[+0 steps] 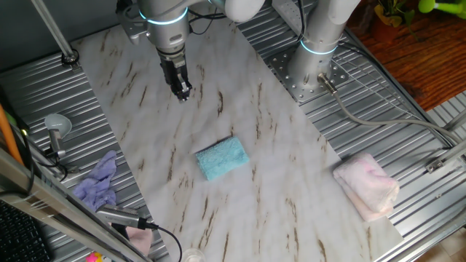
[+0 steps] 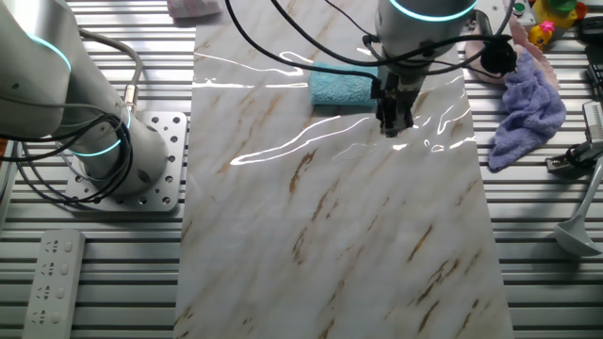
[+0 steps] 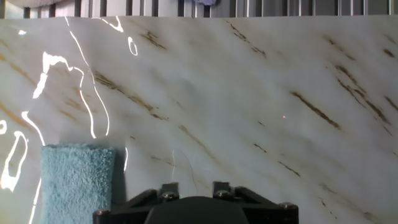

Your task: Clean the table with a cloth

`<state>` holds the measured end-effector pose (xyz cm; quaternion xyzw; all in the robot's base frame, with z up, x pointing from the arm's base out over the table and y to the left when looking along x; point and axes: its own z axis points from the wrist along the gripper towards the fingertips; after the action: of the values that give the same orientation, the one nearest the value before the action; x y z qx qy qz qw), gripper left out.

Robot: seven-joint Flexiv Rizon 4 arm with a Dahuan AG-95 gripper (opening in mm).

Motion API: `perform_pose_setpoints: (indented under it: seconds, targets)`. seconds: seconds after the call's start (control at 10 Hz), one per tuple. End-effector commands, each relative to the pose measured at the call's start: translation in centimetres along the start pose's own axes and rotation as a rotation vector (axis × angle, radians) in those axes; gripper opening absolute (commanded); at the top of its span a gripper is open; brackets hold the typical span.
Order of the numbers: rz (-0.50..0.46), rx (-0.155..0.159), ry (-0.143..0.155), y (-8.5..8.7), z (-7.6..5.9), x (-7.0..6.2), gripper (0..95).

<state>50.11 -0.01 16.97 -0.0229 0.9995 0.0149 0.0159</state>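
Note:
The turquoise cloth [image 1: 222, 158] lies flat and folded near the middle of the white marble table [image 1: 255, 211]. My gripper [image 1: 183, 93] hangs over the table beyond the cloth, apart from it, with its fingers together and nothing between them. In the other fixed view the gripper [image 2: 393, 127] is just right of the cloth [image 2: 341, 87] above the table [image 2: 330, 235]. In the hand view the cloth [image 3: 74, 183] is at the lower left on the table [image 3: 249, 93]. Both fingers of the gripper [image 3: 196, 190] show there.
A pale pink towel [image 1: 368, 185] lies at the table's right corner. A lavender rag [image 1: 98, 185] lies on the ribbed metal at the left, near a hand tool [image 1: 120, 218]. A second arm's base [image 1: 320, 51] stands beside the table. A power strip lies on the metal.

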Motion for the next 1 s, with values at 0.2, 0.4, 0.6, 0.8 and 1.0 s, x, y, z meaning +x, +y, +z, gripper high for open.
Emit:
perform_pose_setpoints:
  seconds: [0.2,0.4,0.6,0.8,1.0]
  targets:
    - [0.0,0.001,0.0,0.0,0.0,0.1,0.0]
    - [0.002,0.002,0.001,0.0,0.0,0.1,0.0]
    - [-0.001,0.001,0.0,0.0,0.0,0.2,0.0]
    - [-0.053,0.0,-0.001,0.1,0.1,0.5,0.0]
    - [-0.138,0.02,0.003,0.2,0.4,1.2,0.0]
